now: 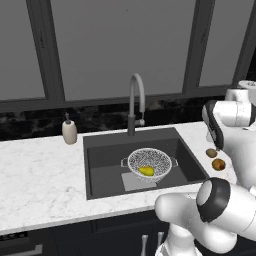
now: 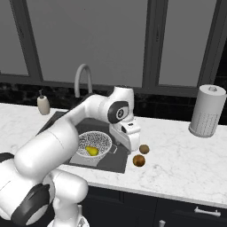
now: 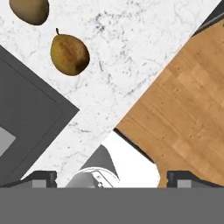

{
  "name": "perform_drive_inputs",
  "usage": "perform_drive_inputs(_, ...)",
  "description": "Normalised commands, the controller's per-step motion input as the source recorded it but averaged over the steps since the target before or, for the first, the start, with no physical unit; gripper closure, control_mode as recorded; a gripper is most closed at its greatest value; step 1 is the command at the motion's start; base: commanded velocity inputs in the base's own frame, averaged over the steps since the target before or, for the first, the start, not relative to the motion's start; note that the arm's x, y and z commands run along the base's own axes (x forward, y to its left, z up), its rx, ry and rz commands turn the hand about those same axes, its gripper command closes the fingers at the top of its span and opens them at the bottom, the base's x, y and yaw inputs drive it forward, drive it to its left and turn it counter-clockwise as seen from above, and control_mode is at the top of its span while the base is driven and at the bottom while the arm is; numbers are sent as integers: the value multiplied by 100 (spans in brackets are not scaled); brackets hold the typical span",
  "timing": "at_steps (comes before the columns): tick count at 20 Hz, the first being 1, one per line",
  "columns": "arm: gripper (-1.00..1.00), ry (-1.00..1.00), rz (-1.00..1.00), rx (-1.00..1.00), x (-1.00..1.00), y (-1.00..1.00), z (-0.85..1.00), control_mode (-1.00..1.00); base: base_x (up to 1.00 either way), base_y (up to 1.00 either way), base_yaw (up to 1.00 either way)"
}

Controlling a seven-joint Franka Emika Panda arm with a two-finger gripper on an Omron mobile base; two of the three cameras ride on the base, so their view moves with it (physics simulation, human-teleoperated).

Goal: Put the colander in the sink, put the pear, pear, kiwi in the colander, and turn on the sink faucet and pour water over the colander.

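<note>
Right, the colander (image 1: 149,163) sits in the sink (image 1: 100,155), centre of the left base view, resting partly over the lighter square patch on the basin floor, and there's one yellow pear (image 1: 146,171) lying inside it. Behind the basin the sink faucet (image 1: 135,102) arches up, and the soap dispenser (image 1: 69,131) stands at the counter's upper left. Over on the marble counter (image 2: 186,155), just right of the sink in the right base view, the second pear (image 2: 139,160) and the kiwi (image 2: 144,149) lie close together, the kiwi a touch farther back. In the hand view that browner, stemmed pear (image 3: 69,54) is upper left, with the kiwi (image 3: 29,10) clipped by the top edge. The gripper (image 3: 112,178) hangs above the counter edge, jaws spread wide, nothing between them, wooden floor (image 3: 183,100) showing at right.
</note>
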Motion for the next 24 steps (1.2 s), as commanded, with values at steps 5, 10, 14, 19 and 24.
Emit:
perform_drive_inputs(5,-100,0,16,0,0,-22,-6,-100,0,0,0)
perform_drive_inputs(10,-100,0,11,4,0,-31,-15,-100,0,0,0)
perform_drive_inputs(14,-100,0,7,9,16,-12,-28,-100,0,0,0)
perform_drive_inputs(19,-100,0,8,7,27,-4,-29,-100,0,0,0)
perform_drive_inputs(24,-100,0,8,3,30,-6,-23,-100,0,0,0)
